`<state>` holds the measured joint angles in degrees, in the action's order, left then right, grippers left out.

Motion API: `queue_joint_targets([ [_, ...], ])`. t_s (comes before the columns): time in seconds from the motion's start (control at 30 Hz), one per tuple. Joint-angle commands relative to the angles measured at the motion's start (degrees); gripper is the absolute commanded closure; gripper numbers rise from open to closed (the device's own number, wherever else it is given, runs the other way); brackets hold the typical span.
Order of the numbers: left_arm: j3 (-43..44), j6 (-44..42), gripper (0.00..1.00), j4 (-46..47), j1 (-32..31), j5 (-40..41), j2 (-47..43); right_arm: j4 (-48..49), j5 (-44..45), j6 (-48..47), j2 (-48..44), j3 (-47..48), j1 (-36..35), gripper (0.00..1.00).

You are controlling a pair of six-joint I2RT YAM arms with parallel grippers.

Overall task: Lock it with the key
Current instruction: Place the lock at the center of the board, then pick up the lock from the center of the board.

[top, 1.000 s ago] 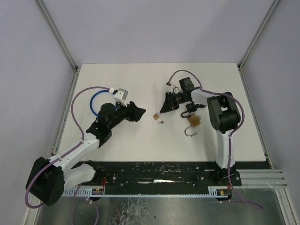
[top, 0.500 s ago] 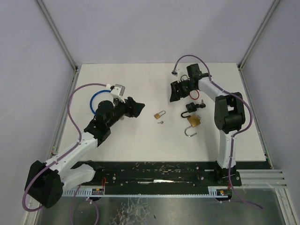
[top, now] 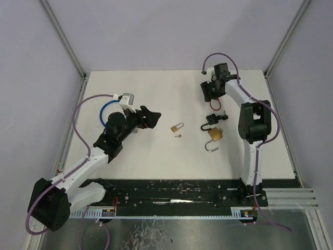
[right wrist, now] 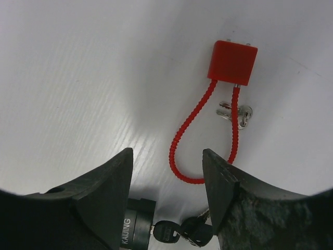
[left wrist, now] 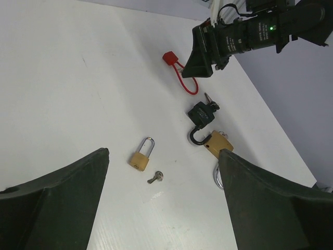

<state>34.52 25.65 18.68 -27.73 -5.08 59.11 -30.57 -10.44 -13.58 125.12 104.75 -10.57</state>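
Okay, both pincers gape wide, holding nothing. Left gripper faces the small brass padlock, key lying just beside it (not touching). Right gripper hovers over red cable lock.

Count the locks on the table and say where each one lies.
5. Small brass padlock, beside a loose key; black padlock to its right; larger brass padlock, shackle open, just nearer than the black one; red cable lock under the right gripper. A blue cable lock is partly hidden under the left arm.
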Motion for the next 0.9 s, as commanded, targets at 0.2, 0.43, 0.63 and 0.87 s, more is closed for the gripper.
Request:
queue_joint_targets([
  [0.2,0.15,1.73,0.15,4.18,0.30,-0.60,0.68,-2.21,5.41,2.14,5.49,4.81,0.01,0.53],
  [0.43,0.16,2.54,0.15,4.30,0.30,-1.80,1.08,-3.21,3.17,3.12,7.81,5.49,0.03,0.61],
  [0.63,0.53,2.79,0.15,4.68,0.30,-2.72,1.43,-3.73,2.61,3.14,8.82,5.59,0.74,0.77],
  [0.87,0.63,2.98,0.15,6.31,0.33,-4.97,2.03,-4.83,-1.11,2.40,7.36,5.40,2.38,0.99],
])
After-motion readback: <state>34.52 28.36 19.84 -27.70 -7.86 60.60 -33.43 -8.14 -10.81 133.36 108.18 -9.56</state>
